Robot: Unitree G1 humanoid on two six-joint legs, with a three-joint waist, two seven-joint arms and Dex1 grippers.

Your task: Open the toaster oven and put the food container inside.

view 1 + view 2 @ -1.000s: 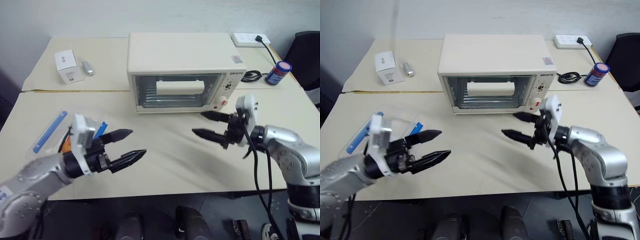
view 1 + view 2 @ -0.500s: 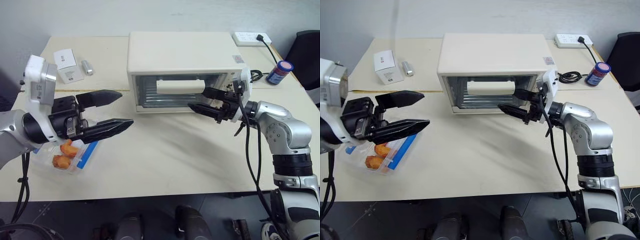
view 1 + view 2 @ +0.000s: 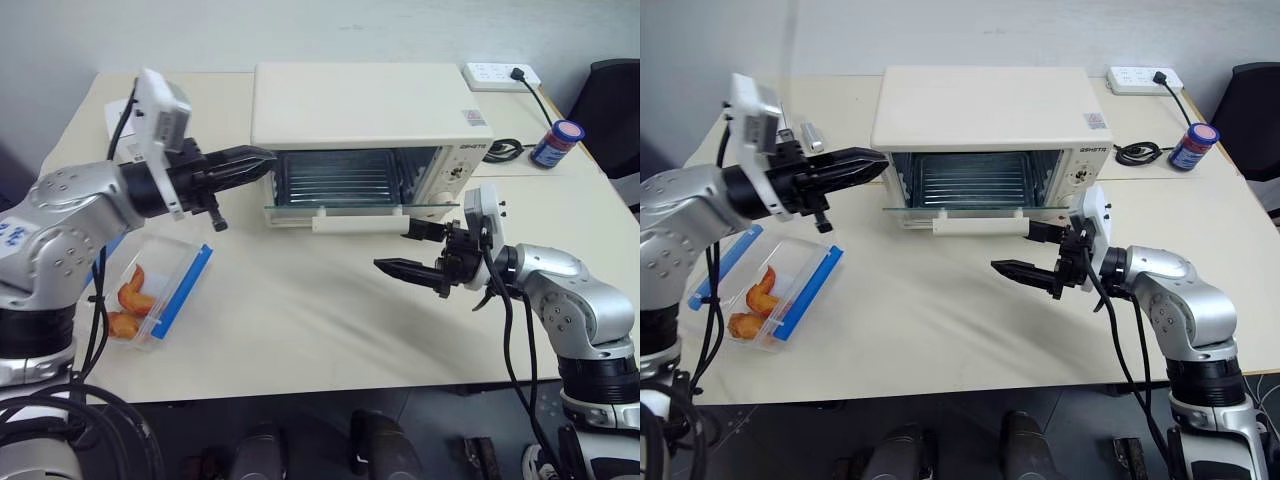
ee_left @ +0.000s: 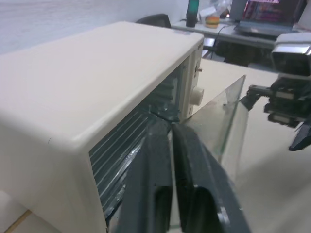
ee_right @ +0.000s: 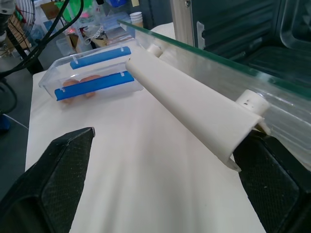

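Observation:
The cream toaster oven (image 3: 360,100) stands at the table's middle back with its glass door (image 3: 340,207) partly open and the bar handle (image 3: 360,222) at the front edge. My left gripper (image 3: 266,158) is shut and empty, its tips at the oven's front left corner beside the opening. My right gripper (image 3: 391,248) is open just right of the handle's right end; in the right wrist view the handle (image 5: 189,104) runs between its fingers. The food container (image 3: 150,292), clear with blue clips and orange pieces inside, lies on the table at the left, away from both grippers.
A power strip (image 3: 500,75), a black cable (image 3: 500,150) and a blue can (image 3: 557,143) sit at the back right. A small silver cylinder (image 3: 810,135) lies at the back left. A black chair (image 3: 615,90) stands past the table's right edge.
The oven door has swung from closed to partly open, and my right gripper came back and down with it. My left gripper shut and moved forward to the oven's left front corner.

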